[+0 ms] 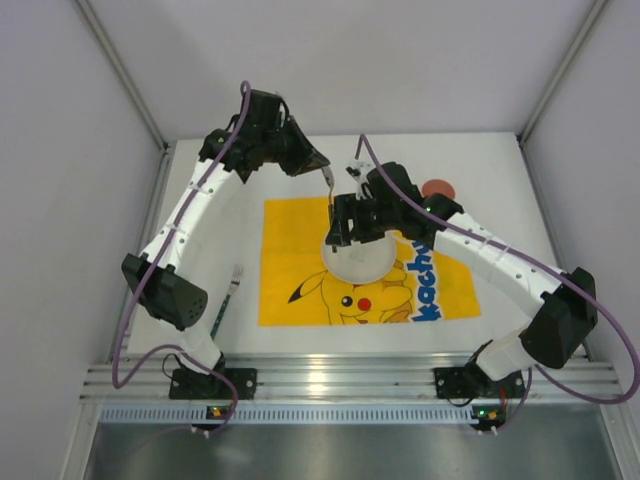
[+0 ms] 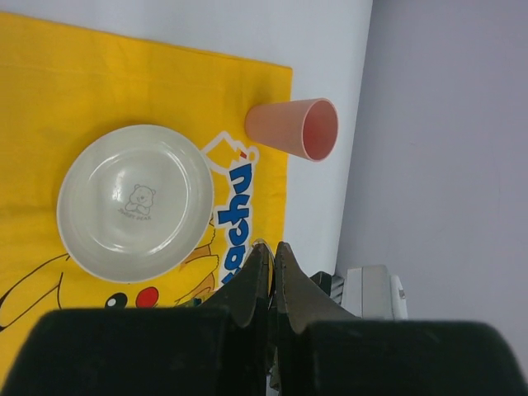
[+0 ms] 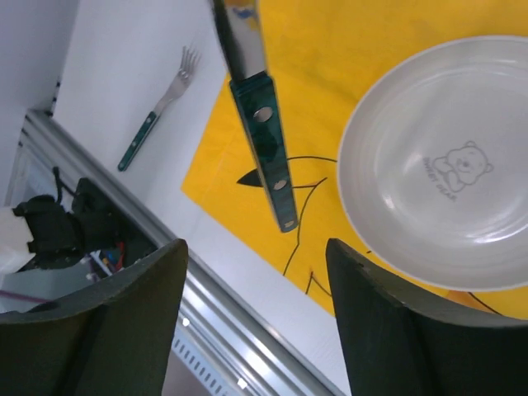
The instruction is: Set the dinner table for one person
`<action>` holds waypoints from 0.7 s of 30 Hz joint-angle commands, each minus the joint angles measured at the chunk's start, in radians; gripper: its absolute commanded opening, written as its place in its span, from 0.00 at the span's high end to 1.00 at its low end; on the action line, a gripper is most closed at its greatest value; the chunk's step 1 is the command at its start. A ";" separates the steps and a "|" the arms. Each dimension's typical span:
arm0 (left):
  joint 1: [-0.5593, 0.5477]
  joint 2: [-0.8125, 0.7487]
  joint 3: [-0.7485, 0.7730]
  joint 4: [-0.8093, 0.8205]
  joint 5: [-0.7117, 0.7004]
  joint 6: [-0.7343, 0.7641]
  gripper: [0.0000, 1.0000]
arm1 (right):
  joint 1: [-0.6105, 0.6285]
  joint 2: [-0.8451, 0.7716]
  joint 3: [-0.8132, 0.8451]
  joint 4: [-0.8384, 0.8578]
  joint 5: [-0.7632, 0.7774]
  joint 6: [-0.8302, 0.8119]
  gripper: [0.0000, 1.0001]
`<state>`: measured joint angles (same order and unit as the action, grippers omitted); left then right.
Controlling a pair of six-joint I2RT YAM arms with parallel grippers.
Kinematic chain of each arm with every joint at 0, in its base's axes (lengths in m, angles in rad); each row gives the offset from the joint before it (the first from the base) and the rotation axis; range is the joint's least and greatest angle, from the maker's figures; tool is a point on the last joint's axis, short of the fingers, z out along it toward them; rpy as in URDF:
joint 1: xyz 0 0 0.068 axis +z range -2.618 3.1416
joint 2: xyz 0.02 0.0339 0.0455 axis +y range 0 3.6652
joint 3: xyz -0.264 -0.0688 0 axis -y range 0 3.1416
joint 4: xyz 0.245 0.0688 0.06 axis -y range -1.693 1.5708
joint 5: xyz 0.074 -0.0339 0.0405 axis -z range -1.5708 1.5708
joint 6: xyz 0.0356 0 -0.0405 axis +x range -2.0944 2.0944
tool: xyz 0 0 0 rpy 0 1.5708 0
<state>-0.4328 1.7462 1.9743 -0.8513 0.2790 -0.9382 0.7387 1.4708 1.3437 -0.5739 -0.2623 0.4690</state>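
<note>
Right wrist view: right pincer [image 3: 256, 247] gapes wide; knife [image 3: 262, 132] just ahead, pinched in the left pincer [image 2: 271, 247]. Plate [image 3: 445, 165] sits placed on the mat [image 3: 330, 49] beside; fork [image 3: 161, 107], cup [image 2: 293, 128] unplaced on worktop [image 3: 107, 66].

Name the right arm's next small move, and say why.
Probably ease the open right gripper forward to close on the green handle of the knife: the left gripper pinches the blade, and the handle hangs free just ahead of it.
</note>
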 commanded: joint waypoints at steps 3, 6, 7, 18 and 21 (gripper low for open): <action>-0.020 -0.033 0.014 0.021 0.031 -0.100 1.00 | 0.008 0.016 0.063 -0.012 0.231 -0.029 0.41; -0.026 -0.043 0.006 0.021 0.037 -0.111 1.00 | 0.010 0.039 0.081 -0.030 0.284 -0.040 0.48; -0.026 -0.042 0.005 0.027 0.046 -0.113 1.00 | 0.010 0.045 0.084 -0.026 0.284 -0.040 0.48; -0.030 -0.024 0.000 0.075 0.094 -0.143 1.00 | 0.039 0.082 0.133 -0.001 0.285 -0.010 0.43; -0.029 -0.017 -0.005 0.078 0.101 -0.143 1.00 | 0.041 0.075 0.133 0.011 0.287 -0.007 0.45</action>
<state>-0.4591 1.7458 1.9690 -0.8146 0.3191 -0.9974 0.7631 1.5497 1.4273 -0.5957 0.0040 0.4515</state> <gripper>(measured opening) 0.047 0.558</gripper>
